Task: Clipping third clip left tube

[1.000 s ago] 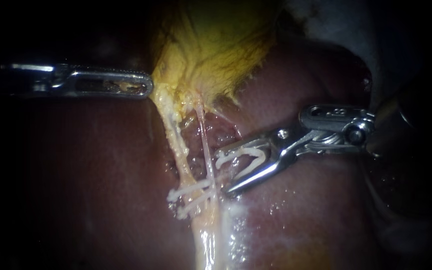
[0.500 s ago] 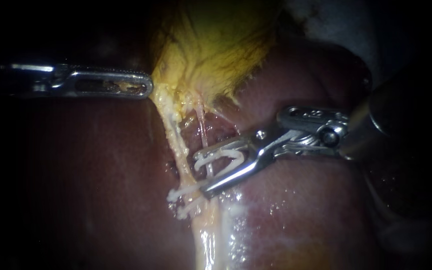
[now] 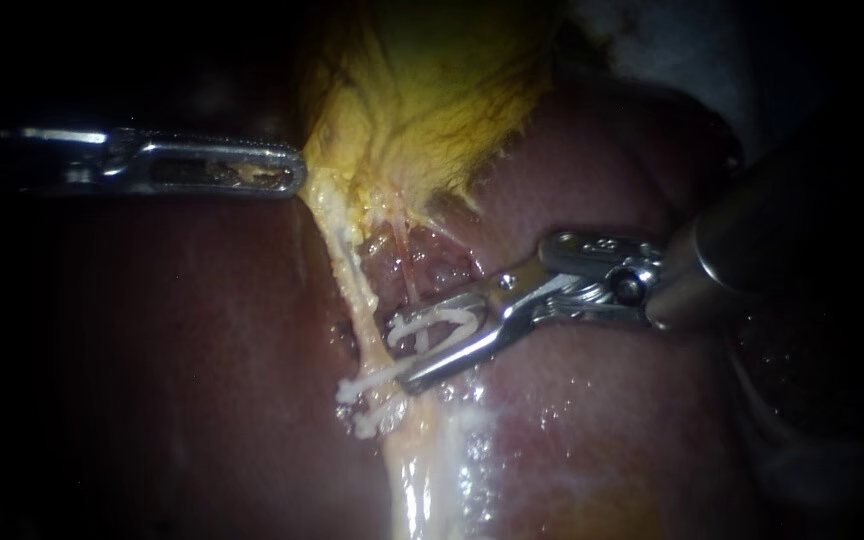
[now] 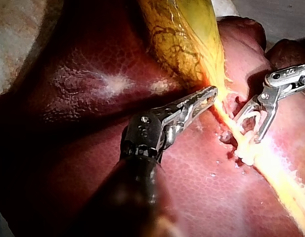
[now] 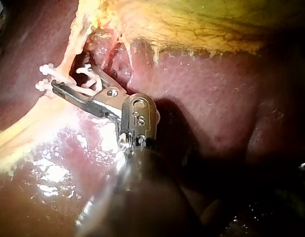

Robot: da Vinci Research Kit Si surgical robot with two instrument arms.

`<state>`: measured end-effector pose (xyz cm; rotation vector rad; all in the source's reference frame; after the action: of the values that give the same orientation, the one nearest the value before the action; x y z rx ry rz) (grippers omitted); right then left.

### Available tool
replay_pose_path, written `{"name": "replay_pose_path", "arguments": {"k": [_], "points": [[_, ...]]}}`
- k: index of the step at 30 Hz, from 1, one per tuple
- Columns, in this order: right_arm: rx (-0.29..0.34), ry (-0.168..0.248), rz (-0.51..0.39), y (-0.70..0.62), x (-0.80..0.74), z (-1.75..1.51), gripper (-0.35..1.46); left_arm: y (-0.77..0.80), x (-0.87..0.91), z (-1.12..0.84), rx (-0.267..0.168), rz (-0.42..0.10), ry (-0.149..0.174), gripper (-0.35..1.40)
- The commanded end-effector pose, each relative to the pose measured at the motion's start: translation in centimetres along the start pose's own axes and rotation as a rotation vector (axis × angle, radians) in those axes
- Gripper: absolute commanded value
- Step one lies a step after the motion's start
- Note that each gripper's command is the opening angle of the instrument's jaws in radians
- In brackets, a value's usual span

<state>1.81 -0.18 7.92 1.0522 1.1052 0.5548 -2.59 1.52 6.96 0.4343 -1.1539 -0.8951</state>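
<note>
The yellow gallbladder (image 3: 432, 90) lies on the dark red liver (image 3: 202, 350). From its neck run a thick yellowish left tube (image 3: 352, 280) and a thin pink right tube (image 3: 404, 255). Two white clips (image 3: 364, 387) sit across the tubes lower down. My right instrument (image 3: 404, 352) carries an open white clip (image 3: 442, 320) between its jaws, just above those two. The thin tube crosses between the clip's legs, and their tips reach the left tube's edge. My left instrument (image 3: 292, 172) is shut on the gallbladder's edge near the neck, which the left wrist view also shows.
Wet, glistening pale tissue (image 3: 422, 480) runs down from the clipped spot. Liver surface surrounds both instruments. A pale cloth (image 3: 652, 40) shows at the upper right, behind the organ.
My right instrument has moved left with its clip, from beside the thin tube to over it, near the left tube. Its jaws stand a little closer together. The left instrument has held still.
</note>
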Motion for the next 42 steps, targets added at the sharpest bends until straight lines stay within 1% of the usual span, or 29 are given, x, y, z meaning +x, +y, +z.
{"name": "replay_pose_path", "arguments": {"k": [1,4,7,11,15,16,18,20,22,25,28,33,37,42], "points": [[-0.002,0.001,0.0,0.02,0.0,0.04,0.51,0.0,0.01,0.01,0.0,0.0,0.0,-0.35],[0.003,0.018,0.004,0.05,0.01,0.12,0.51,0.0,0.02,0.01,-0.001,0.001,0.0,-0.35],[0.031,0.037,0.015,0.05,0.05,0.21,0.51,0.0,0.02,0.01,-0.001,0.001,0.0,-0.35],[0.088,0.075,0.037,0.01,0.07,0.32,0.51,0.0,0.02,0.02,-0.001,0.001,0.0,-0.35],[0.149,0.095,0.042,-0.05,0.11,0.39,0.51,0.0,0.02,0.02,-0.001,0.001,0.0,-0.35],[0.165,0.098,0.041,-0.07,0.13,0.41,0.51,0.0,0.02,0.02,-0.001,0.001,0.0,-0.35],[0.183,0.12,0.042,-0.1,0.19,0.43,0.51,0.0,0.02,0.02,-0.001,0.001,0.0,-0.35],[0.187,0.147,0.047,-0.15,0.26,0.44,0.51,0.0,0.02,0.02,-0.001,0.001,0.0,-0.35],[0.171,0.182,0.056,-0.2,0.36,0.44,0.51,0.0,0.02,0.02,-0.001,0.001,0.0,-0.35],[0.166,0.196,0.066,-0.24,0.51,0.44,0.51,0.01,0.02,0.02,-0.001,0.001,-0.001,-0.35],[0.161,0.204,0.072,-0.23,0.62,0.43,0.51,0.01,0.02,0.02,-0.001,0.001,-0.001,-0.35],[0.146,0.218,0.078,-0.21,0.7,0.44,0.43,0.01,0.02,0.02,-0.001,0.001,0.0,-0.35],[0.137,0.226,0.081,-0.22,0.74,0.44,0.29,0.01,0.02,0.02,-0.001,0.001,0.0,-0.35],[0.13,0.232,0.082,-0.22,0.74,0.44,-0.03,0.01,0.02,0.02,-0.001,0.001,0.0,-0.35]]}}
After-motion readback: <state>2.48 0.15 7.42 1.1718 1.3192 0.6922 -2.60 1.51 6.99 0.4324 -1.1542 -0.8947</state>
